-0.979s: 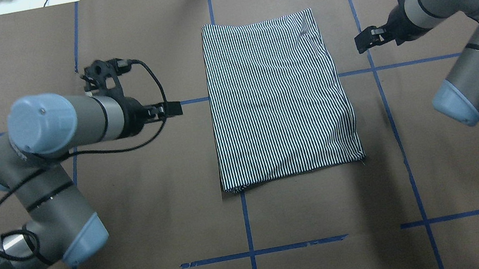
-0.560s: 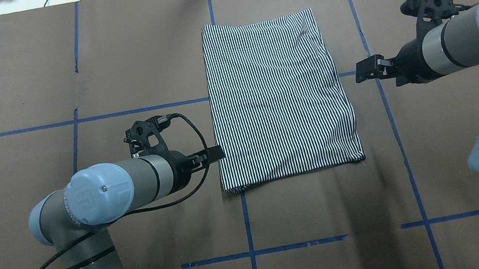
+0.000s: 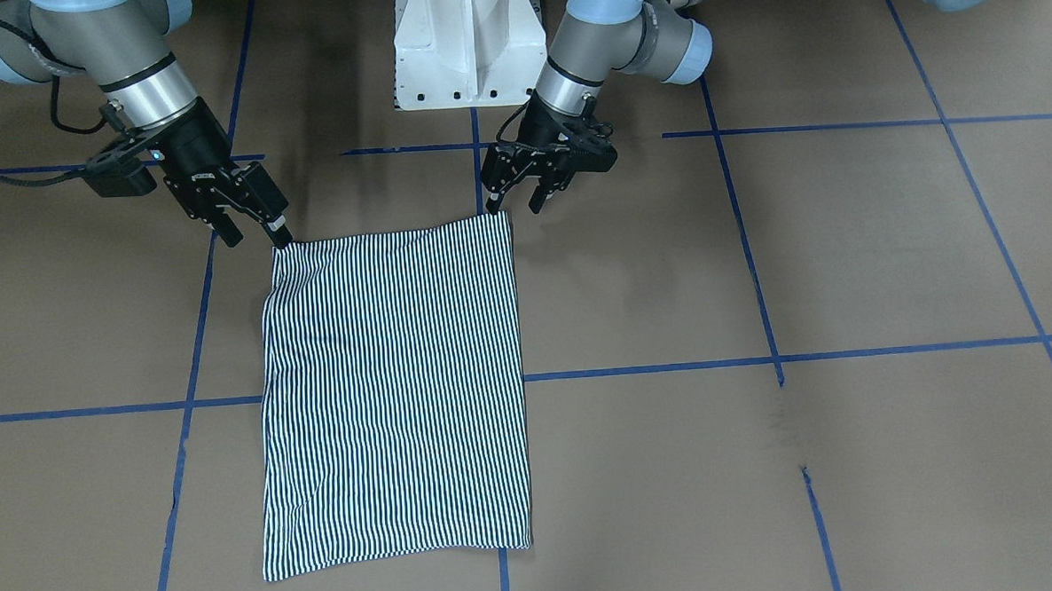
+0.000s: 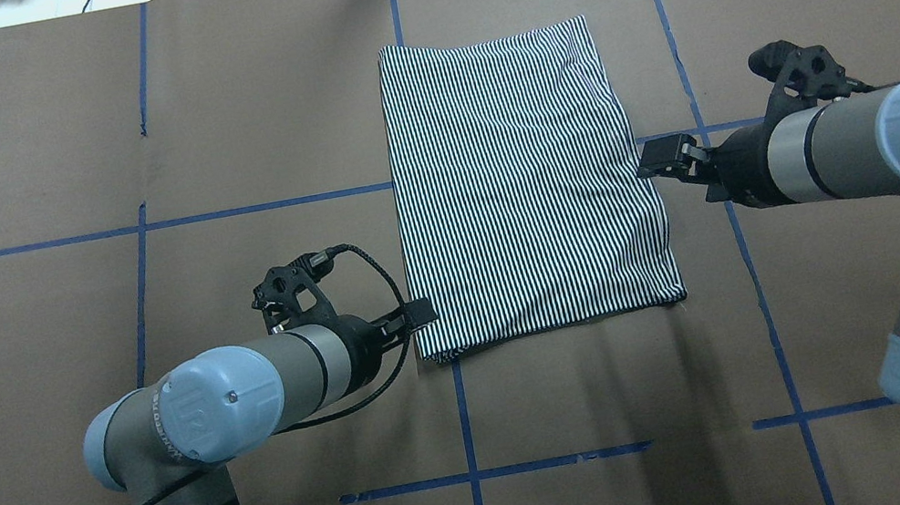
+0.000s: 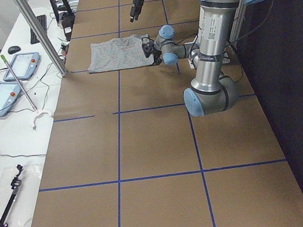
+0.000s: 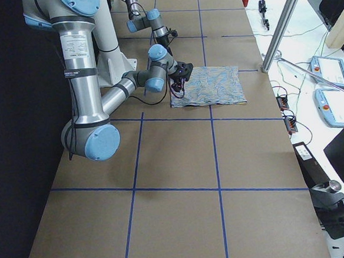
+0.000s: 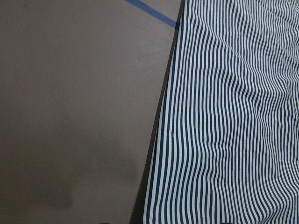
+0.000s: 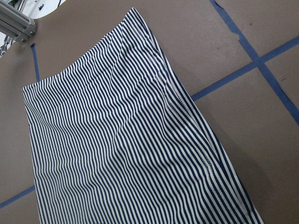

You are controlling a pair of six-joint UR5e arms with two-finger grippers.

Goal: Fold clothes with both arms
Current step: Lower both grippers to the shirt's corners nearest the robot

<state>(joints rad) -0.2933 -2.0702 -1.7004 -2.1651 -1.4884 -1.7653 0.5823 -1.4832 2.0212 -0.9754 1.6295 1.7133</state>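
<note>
On the brown paper table cover [image 4: 246, 94], crossed by blue tape lines [image 4: 266, 206], a striped shirt [image 4: 521, 184] is laid at the middle. It is folded into a flat, smooth rectangle of thin navy-and-white stripes. The left gripper [image 4: 421, 313] is held spread at its near left corner, with nothing gripped. The right gripper [image 4: 654, 161] is likewise spread and empty at the right edge. Neither touches the soft cloth.

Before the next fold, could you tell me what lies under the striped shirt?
The striped shirt lies flat on the brown paper; blue tape lines run in under its edges. Its lower layers and anything beneath are covered.
</note>
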